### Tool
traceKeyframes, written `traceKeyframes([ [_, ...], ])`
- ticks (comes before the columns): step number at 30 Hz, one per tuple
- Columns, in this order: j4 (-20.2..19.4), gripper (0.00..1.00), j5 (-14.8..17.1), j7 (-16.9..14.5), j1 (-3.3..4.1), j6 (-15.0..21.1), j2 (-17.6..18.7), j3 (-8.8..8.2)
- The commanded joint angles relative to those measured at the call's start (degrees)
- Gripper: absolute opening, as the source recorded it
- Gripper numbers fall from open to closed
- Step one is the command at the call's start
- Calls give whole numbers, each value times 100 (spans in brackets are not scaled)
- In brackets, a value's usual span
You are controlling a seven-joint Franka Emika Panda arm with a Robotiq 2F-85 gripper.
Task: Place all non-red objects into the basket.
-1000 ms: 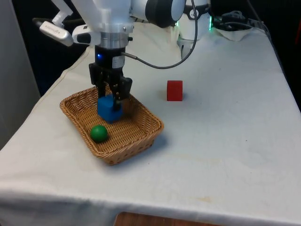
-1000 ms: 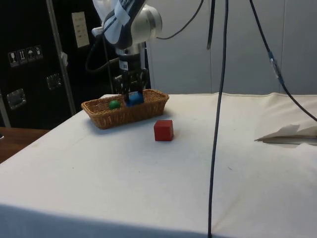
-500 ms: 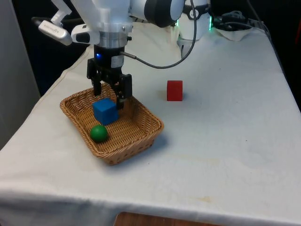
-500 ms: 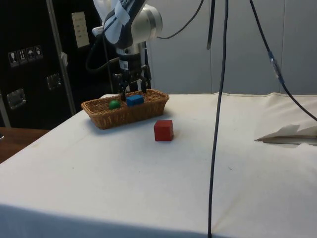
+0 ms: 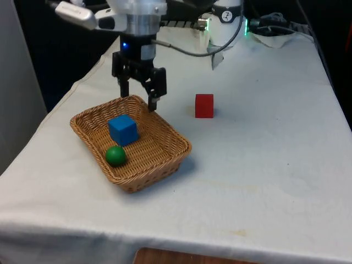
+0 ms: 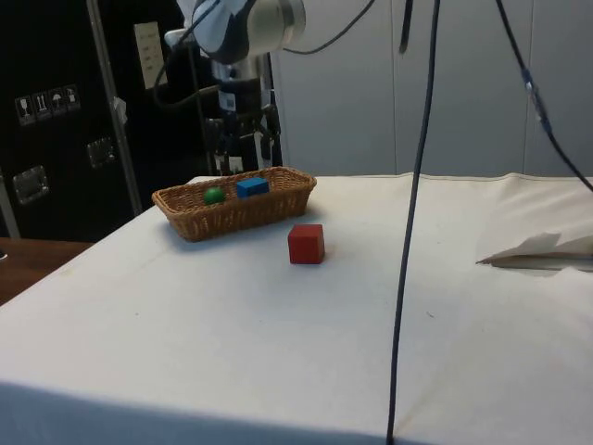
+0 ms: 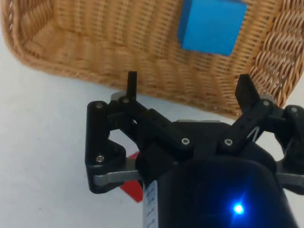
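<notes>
Wrist view: empty parted claw (image 7: 187, 80) above basket (image 7: 85, 42).

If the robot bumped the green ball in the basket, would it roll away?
Probably a little. The green ball is round, so a nudge would likely set it rolling. It should not get far, though: it sits in the basket, whose raised woven walls would likely stop it. The blue cube beside it has flat sides and would more likely slide.

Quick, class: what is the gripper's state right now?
Gripper: open, jaws spread, holding nothing, above the basket's far rim.
</notes>
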Motion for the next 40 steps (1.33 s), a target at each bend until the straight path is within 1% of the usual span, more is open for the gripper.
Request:
traceKeyframes([
  [1, -80, 100, -52, 69, 86, 11, -74, -40],
  [2, -126, 100, -86, 109, 109, 17, -120, -34],
  [3, -92, 100, -74, 74, 52, 0, -103, 11],
  [4, -160, 100, -120, 143, 132, 17, -166, -23],
  [6, -235, 100, -166, 201, 172, 29, -241, -11],
  [7, -304, 100, -201, 252, 229, 40, -309, -6],
  [12, -453, 100, -298, 413, 344, 69, -464, 23],
  [13, -487, 100, -315, 447, 378, 74, -493, 34],
  [14, -407, 100, -281, 384, 298, 17, -435, 63],
  [15, -516, 100, -338, 481, 401, 80, -521, 46],
  [16, -544, 100, -355, 510, 418, 86, -544, 57],
  [17, -596, 100, -395, 573, 458, 92, -602, 86],
  [20, -665, 100, -458, 665, 516, 97, -670, 120],
  [23, -733, 100, -533, 779, 567, 92, -756, 189],
  [24, -676, 100, -504, 728, 504, 29, -722, 223],
  [25, -751, 100, -556, 802, 584, 97, -773, 212],
  [27, -768, 100, -584, 842, 596, 97, -802, 246],
  [31, -802, 100, -613, 900, 647, 115, -842, 321],
  [32, -751, 100, -573, 848, 584, 40, -814, 355],
  [33, -814, 100, -619, 917, 670, 115, -859, 361],
  [37, -831, 100, -642, 957, 699, 132, -888, 447],
  [39, -825, 100, -647, 957, 676, 115, -888, 487],
  [40, -768, 100, -625, 940, 653, 52, -854, 516],
])
